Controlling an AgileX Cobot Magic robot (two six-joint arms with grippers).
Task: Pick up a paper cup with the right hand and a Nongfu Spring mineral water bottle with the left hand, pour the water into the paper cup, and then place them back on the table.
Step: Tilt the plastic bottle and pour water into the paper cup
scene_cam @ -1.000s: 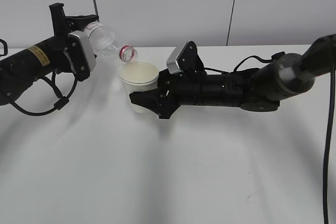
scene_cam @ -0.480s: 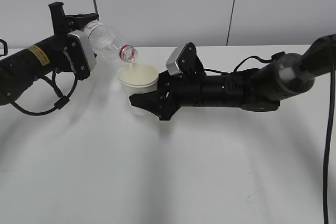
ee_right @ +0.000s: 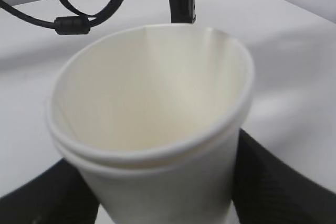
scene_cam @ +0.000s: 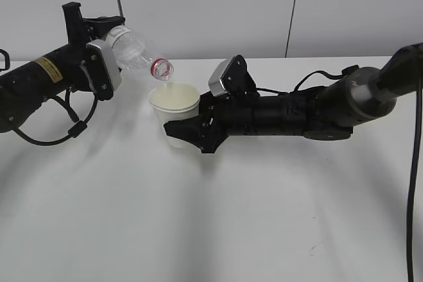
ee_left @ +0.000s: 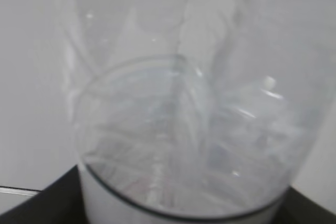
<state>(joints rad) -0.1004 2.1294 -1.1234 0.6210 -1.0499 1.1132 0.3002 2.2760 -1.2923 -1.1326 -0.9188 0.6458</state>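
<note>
My left gripper [scene_cam: 109, 47] is shut on the clear water bottle [scene_cam: 137, 49]. The bottle is tipped mouth-down to the right, its red neck ring [scene_cam: 162, 68] just above the paper cup [scene_cam: 174, 100]. A thin stream of water falls from the mouth into the cup. My right gripper [scene_cam: 188, 131] is shut on the cup's lower body and holds it upright just above the white table [scene_cam: 218, 216]. The left wrist view is filled by the blurred clear bottle [ee_left: 184, 129]. In the right wrist view the cup [ee_right: 152, 129] sits between the black fingers [ee_right: 273, 182], its inside cream-white.
The yellow-stickered left arm [scene_cam: 46, 74] comes in from the left edge with looping black cables [scene_cam: 73, 127] below it. The right arm [scene_cam: 317, 107] stretches across from the right. A grey wall stands behind the table. A small dark scratch [scene_cam: 313, 247] marks the tabletop front right.
The cup has stayed almost in place, only very slightly lower, under the bottle mouth. The bottle keeps its tipped pose with the neck over the cup.
</note>
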